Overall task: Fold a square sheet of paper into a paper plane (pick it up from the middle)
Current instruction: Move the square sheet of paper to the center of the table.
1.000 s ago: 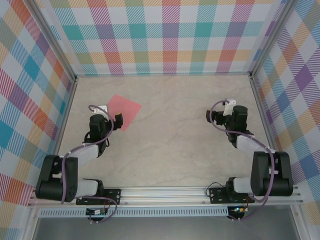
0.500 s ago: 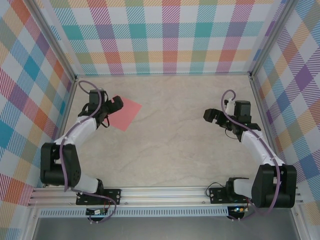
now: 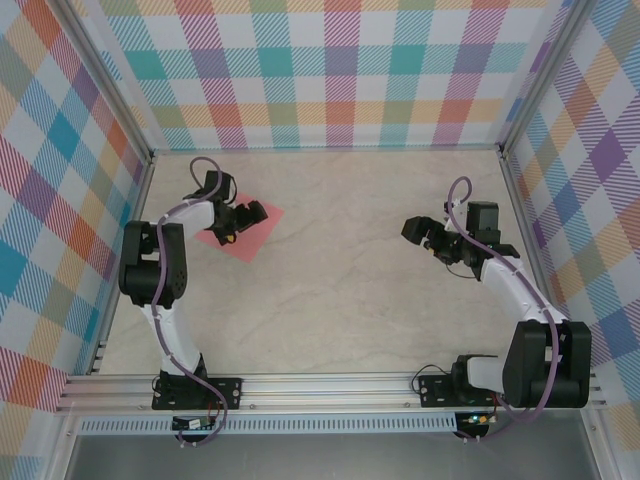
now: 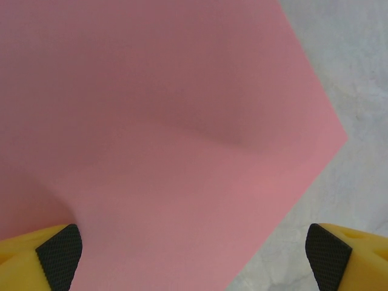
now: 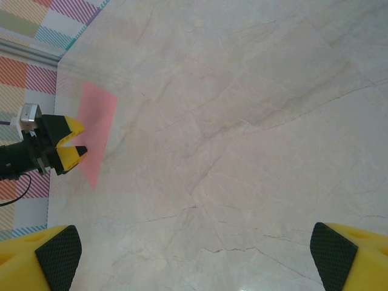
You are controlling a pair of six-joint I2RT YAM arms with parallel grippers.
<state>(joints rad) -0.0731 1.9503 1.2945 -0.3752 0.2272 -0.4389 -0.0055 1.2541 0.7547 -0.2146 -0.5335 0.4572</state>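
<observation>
The square sheet of paper lies flat as a salmon-pink diamond at the far left of the marble table. My left gripper hangs open just above it, jaws spread wide. In the left wrist view the paper shows a faint soft shadow across its middle. One pad is over the sheet and the other is past its right edge, over bare table. My right gripper is open over the right half of the table, far from the sheet. Its wrist view shows the paper and the left gripper in the distance.
Checked walls with metal rails close the table on the left, back and right; the sheet lies near the left rail. Bare marble table stretches between the two arms. The arm bases sit on the front rail.
My left arm came down and moved slightly right, bringing its open gripper low over the sheet's right part. The right gripper drifted slightly left. The paper has not moved.
</observation>
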